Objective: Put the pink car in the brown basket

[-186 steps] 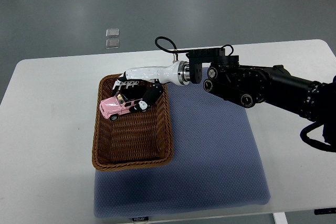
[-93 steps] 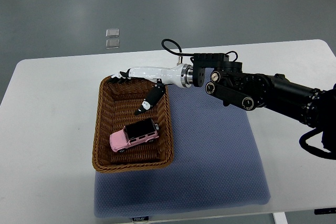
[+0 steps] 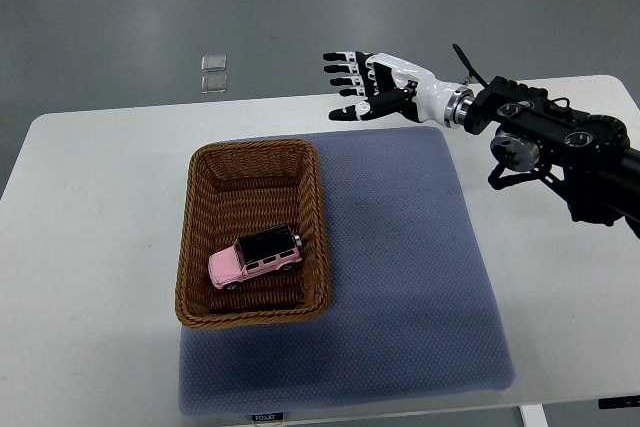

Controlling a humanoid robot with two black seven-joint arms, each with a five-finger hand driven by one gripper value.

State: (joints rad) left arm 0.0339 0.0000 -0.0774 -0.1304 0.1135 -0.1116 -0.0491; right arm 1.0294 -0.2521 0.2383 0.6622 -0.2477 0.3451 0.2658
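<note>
Since the earlier frame the right hand (image 3: 372,89) had pulled up and back, off the basket and out toward the surface's far edge; the pink car (image 3: 256,257) had not shifted between the two frames.

Left to right: bare white surface (image 3: 90,247) on the left side, no left arm anywhere in view. Next came the brown basket (image 3: 197,172), sitting on the left part of the blue mat (image 3: 400,277). The pink car lay inside it, toward the near end, on its wheels as far as could be told, angled slightly across the weave. Right of the basket the mat was bare. Further right and toward the far edge, the right hand hovered with fingers spread apart, holding nothing, its dark arm coming in from the right edge. Two small clear squares (image 3: 213,72) lay on the floor past the far edge.

Task looked done by the car's position. Risks from here, as judgement: little left. If the arm swung back low over the basket it could clip the rim and drag or tip it. The car has wheels, so a knock to the basket could roll it against a wall, though the walls looked tall enough to keep it in.
</note>
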